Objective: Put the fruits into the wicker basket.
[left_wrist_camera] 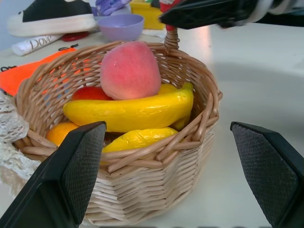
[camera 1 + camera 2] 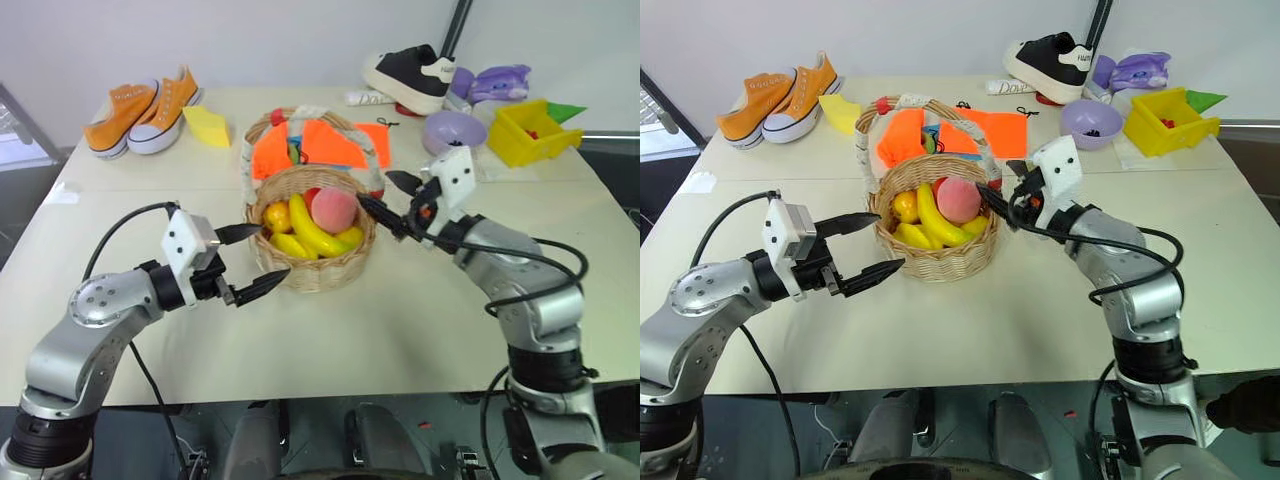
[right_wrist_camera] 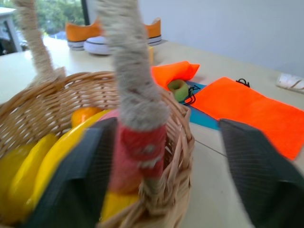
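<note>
The wicker basket (image 2: pixel 312 262) stands mid-table with its arched handle (image 3: pixel 137 95) up. Inside lie a pink peach (image 2: pixel 334 210), a yellow banana (image 2: pixel 313 231) and several other small yellow and red fruits (image 2: pixel 277 216). My left gripper (image 2: pixel 252 260) is open, level, just left of the basket's near wall, with nothing between its fingers. My right gripper (image 2: pixel 385 195) is open at the basket's right rim. In the right wrist view its fingers stand on either side of the red-wrapped foot of the handle, and it holds no fruit.
Orange cloths (image 2: pixel 320 145) lie just behind the basket. Orange sneakers (image 2: pixel 150 110) and a yellow paper (image 2: pixel 207 125) are at the back left. A black shoe (image 2: pixel 410 75), a purple bowl (image 2: pixel 452 130) and a yellow bin (image 2: pixel 530 132) are at the back right.
</note>
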Action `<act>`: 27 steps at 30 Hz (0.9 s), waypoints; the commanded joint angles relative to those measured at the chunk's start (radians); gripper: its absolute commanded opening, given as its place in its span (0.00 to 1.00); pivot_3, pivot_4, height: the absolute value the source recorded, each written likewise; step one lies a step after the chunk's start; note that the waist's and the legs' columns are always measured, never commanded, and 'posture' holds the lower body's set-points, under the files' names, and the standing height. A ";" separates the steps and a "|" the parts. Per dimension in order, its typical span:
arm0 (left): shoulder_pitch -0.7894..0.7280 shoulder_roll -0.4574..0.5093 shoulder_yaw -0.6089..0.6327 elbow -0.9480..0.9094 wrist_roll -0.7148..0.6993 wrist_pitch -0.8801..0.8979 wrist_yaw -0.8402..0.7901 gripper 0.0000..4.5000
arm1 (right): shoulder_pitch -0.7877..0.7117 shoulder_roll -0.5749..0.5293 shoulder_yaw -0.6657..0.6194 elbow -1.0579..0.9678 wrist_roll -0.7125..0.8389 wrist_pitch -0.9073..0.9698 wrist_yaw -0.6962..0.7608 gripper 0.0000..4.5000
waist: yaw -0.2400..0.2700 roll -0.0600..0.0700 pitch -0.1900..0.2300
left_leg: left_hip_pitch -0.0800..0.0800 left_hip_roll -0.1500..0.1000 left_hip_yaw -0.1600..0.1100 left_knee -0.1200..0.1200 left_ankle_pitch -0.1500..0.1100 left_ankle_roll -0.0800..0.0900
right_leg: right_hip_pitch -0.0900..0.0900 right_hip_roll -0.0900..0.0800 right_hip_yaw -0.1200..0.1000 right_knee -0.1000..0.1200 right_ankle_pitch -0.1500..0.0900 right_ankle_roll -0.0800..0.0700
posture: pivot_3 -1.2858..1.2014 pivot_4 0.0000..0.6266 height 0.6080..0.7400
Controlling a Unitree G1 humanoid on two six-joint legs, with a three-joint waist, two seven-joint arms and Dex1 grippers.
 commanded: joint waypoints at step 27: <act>-0.147 -0.023 -0.100 0.118 0.051 -0.074 -0.079 1.00 | 0.281 -0.345 -0.636 0.246 0.007 -0.182 0.052 0.24 | -0.006 0.006 -0.001 | 0.000 0.001 0.002 0.001 0.000 0.001 | 0.000 0.004 0.004 0.000 0.000 0.001 | 0.52 0.24 0.95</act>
